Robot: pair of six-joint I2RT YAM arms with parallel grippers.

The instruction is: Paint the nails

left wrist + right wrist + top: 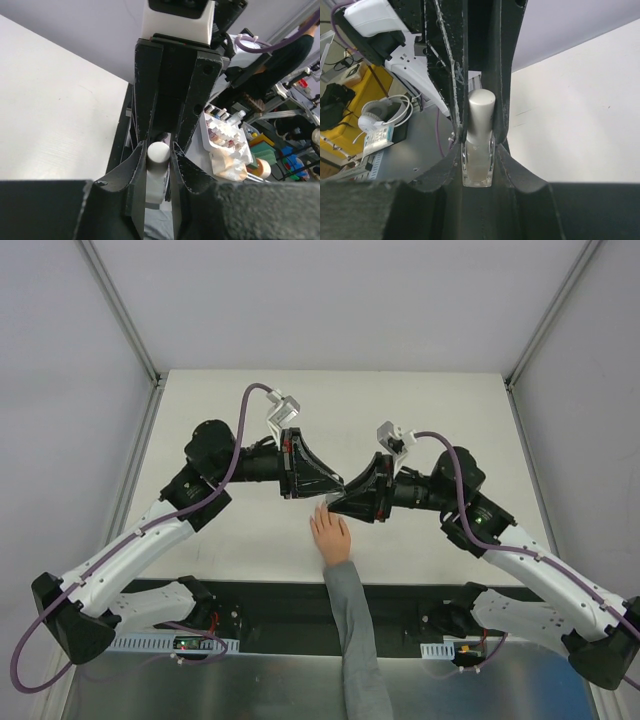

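A pale peach-pink hand (331, 537) with a grey sleeve (352, 640) lies flat on the white table (230, 400), fingers together and pointing away. Its nails are too small to tell from the skin, and the fingertips lie far below the grippers. My left gripper (335, 488) and right gripper (335, 503) meet tip to tip high above the table. The right gripper (479, 150) is shut on the small clear bottle (479, 167). The left gripper (158, 148) is shut on the bottle's white cap (158, 151), which also shows in the right wrist view (481, 114).
Metal frame posts (120, 310) rise at the table's back corners. The black base strip (270, 605) runs along the near edge. Off the table, the left wrist view shows a white tray (225, 137) of small items and other clutter.
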